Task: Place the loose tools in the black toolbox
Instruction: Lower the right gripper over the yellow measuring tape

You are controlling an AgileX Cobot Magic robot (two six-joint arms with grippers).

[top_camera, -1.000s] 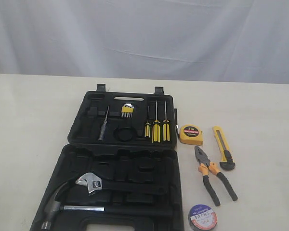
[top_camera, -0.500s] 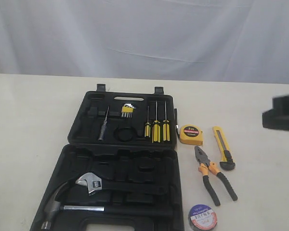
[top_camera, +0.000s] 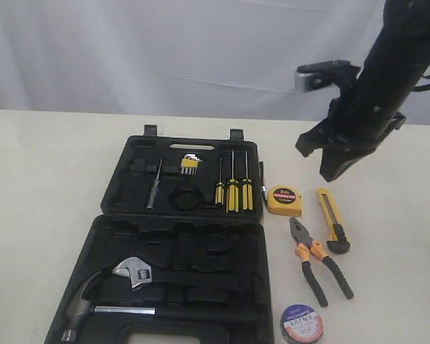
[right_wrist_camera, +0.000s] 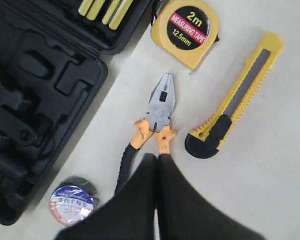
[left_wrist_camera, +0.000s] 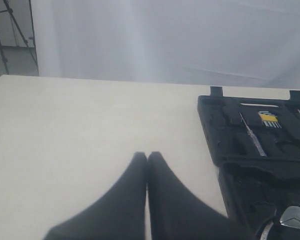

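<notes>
Exterior view: the black toolbox (top_camera: pixel 129 229) lies open on the table (top_camera: pixel 50 179), both halves flat. We see yellow-handled screwdrivers (top_camera: pixel 233 190) and hex keys (top_camera: pixel 189 165) seated in the far half, and a hammer (top_camera: pixel 93 309) and an adjustable wrench (top_camera: pixel 132 272) in the near half. All four loose tools are outside the case, on the table to its right. The tape measure (top_camera: pixel 284 200) sits just beside the far half's right edge, with the utility knife (top_camera: pixel 332 218) right of it and apart from it. The pliers (top_camera: pixel 317 261) lie nearer the camera, nose pointing away, with the electrical tape roll (top_camera: pixel 302 324) at the frame's bottom edge, near the near half's corner. The right gripper (right_wrist_camera: pixel 156 157) hangs in the air over this group, touching nothing. In the right wrist view we see its fingers pressed together with nothing between them, tips over the orange part of the pliers' handles. The left gripper (left_wrist_camera: pixel 147 155) shows only in the left wrist view: fingers clenched together, empty, over bare table, apart from the toolbox.
</notes>
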